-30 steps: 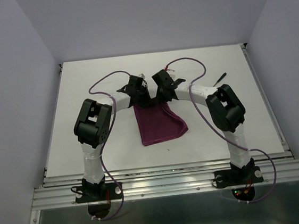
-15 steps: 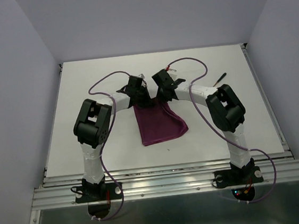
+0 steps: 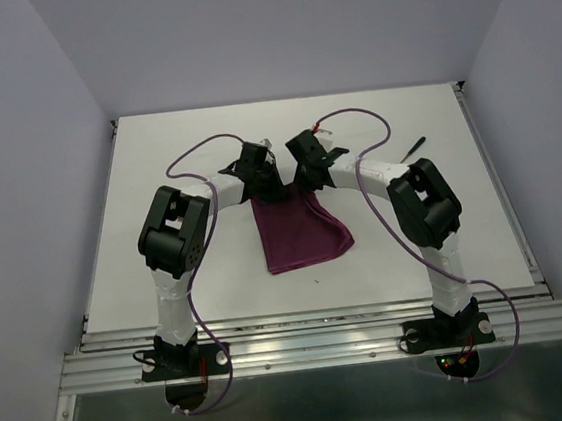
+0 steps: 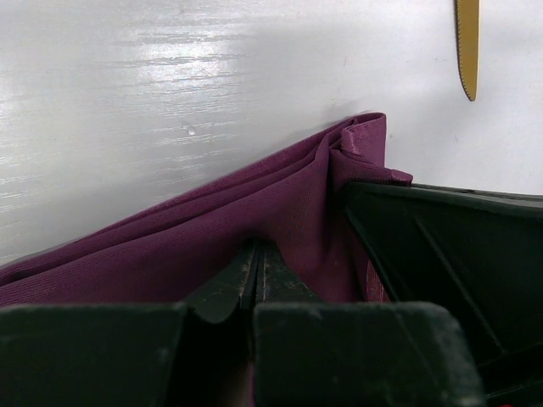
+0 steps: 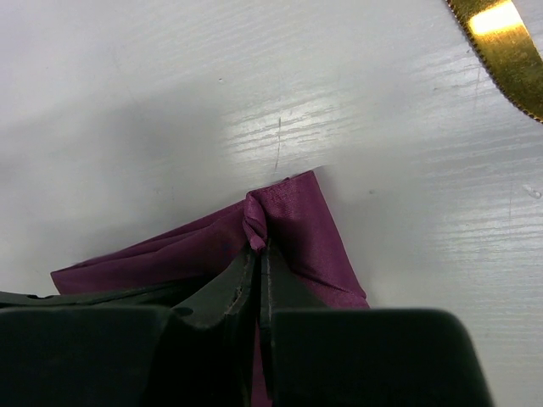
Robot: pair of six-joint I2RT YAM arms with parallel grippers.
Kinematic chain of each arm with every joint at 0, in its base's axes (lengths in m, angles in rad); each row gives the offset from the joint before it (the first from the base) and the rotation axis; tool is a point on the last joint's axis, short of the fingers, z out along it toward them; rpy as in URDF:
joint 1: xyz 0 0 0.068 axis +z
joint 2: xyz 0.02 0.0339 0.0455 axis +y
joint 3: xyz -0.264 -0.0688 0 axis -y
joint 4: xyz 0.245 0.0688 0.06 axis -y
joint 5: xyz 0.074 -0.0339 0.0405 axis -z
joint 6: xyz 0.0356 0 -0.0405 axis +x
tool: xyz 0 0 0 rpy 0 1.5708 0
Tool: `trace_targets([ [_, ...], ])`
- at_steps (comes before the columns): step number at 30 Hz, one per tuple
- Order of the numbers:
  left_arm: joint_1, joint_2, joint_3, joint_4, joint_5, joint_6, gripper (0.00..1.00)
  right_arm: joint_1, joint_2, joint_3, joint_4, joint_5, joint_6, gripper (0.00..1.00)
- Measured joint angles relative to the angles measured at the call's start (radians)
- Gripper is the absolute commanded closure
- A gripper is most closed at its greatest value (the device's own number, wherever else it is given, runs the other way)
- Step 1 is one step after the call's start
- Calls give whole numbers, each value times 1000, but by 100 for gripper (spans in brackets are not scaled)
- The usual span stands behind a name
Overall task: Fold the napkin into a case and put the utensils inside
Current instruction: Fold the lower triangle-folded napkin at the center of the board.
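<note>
Napkin [image 3: 301, 230] cloth is pinched along its far edge by both grippers. The left gripper [image 4: 257, 259] has its jaws pressed together on a bunched fold, and the right gripper [image 5: 260, 254] nips a puckered corner the same way. From these two grips the magenta-purple cloth runs back toward the arm bases, lying on the white table [image 3: 156, 173] near its middle. A gold serrated blade [image 5: 509, 51] lies on the table beyond the cloth, apart from it. A slim black utensil [image 3: 413, 146] rests well off to the right.
</note>
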Motion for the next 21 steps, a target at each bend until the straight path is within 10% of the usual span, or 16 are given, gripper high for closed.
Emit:
trace_targets([
  [21, 1, 0, -2, 6, 4, 0, 100, 9, 7, 80, -11, 3, 5, 99],
])
